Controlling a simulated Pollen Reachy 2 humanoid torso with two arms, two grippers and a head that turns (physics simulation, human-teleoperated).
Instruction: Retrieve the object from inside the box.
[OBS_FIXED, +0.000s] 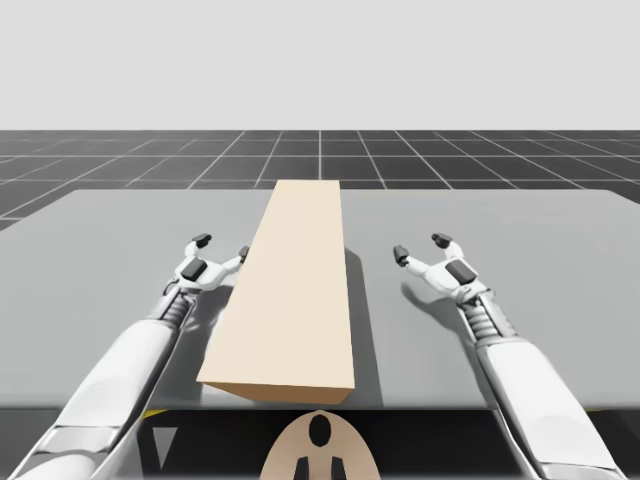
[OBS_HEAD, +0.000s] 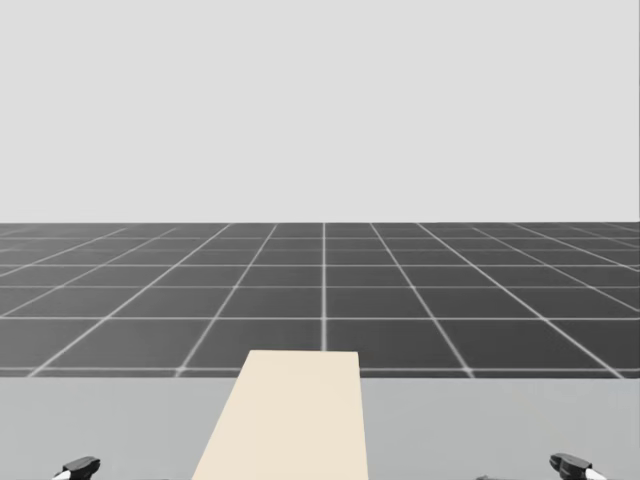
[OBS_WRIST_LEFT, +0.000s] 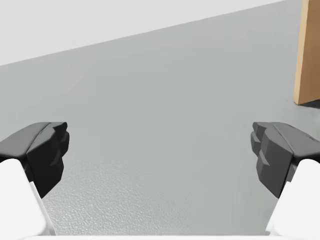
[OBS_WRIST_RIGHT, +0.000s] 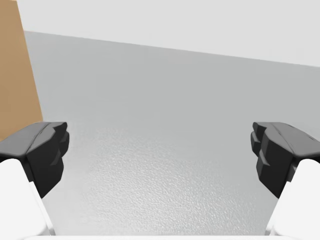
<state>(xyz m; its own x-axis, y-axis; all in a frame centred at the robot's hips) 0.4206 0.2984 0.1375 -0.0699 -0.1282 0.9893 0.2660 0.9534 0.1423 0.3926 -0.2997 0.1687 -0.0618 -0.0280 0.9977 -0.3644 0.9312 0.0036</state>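
Box (OBS_FIXED: 290, 290) at centre frame looks shut and untouched, left gripper (OBS_FIXED: 222, 247) and right gripper (OBS_FIXED: 420, 247) flanking it with jaws apart, empty; opening and retrieval all remain.

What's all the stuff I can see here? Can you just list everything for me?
box: one, beige, long, top looks closed; lies lengthwise down the middle of the table, between the two grippers
table: one, grey; carries the box
floor: dark with a pale grid; stretches away beyond the table's far edge
left arm: one, white; comes in from the near edge on the box's left side
right arm: one, white; comes in from the near edge on the box's right side
left gripper: one, white with black fingertips; just beside the box's left side, open, holding nothing
right gripper: one, white with black fingertips; further out from the box's right side, open, holding nothing
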